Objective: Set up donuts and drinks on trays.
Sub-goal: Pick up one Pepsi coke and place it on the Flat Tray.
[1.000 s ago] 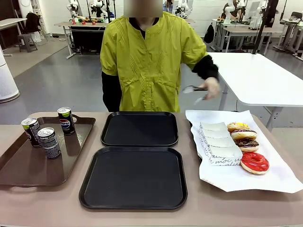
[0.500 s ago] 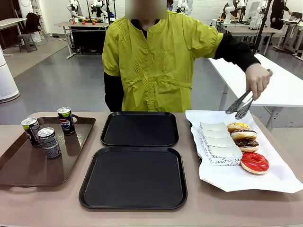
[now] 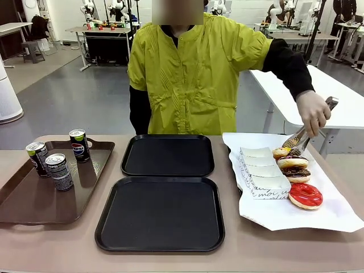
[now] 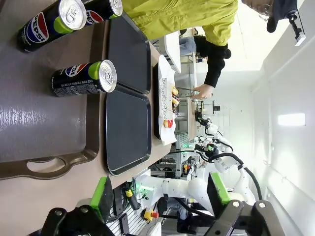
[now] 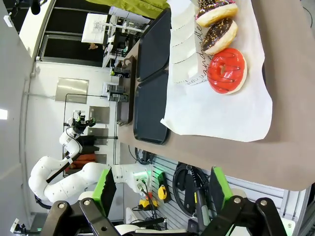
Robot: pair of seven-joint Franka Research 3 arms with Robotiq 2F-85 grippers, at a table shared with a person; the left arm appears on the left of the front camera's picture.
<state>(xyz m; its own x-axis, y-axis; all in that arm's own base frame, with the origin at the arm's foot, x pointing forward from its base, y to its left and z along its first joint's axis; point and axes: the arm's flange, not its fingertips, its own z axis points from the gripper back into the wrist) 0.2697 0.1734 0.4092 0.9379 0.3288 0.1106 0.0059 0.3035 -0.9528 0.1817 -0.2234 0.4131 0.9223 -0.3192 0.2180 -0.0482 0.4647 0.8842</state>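
My left gripper [image 4: 160, 194] is spread wide with nothing between its green pads. My right gripper [image 5: 161, 186] is spread wide too, and it holds nothing.

Two flat black plastic trays with raised rims sit in the middle of the table. The near black tray [image 3: 160, 213] is right in front of me. The far black tray [image 3: 168, 154] is just behind it, by the person. Both are bare.

To my left is a big brown plastic tray [image 3: 34, 199]. Three slim dark cans with silver tops [image 3: 59, 171] stand up on it, near its far end.

To my right is a sheet of white paper [image 3: 284, 219]. A row of small white paper boxes [image 3: 263, 173] lies on it, and beside them is a row of ring donuts. The red shiny donut [image 3: 306, 195] is closest to me. The yellow donut [image 3: 280, 152] is the farthest.

The person's hand [image 3: 313, 111] holds metal tongs [image 3: 298, 139]. The tips of the tongs are at the yellow donut.
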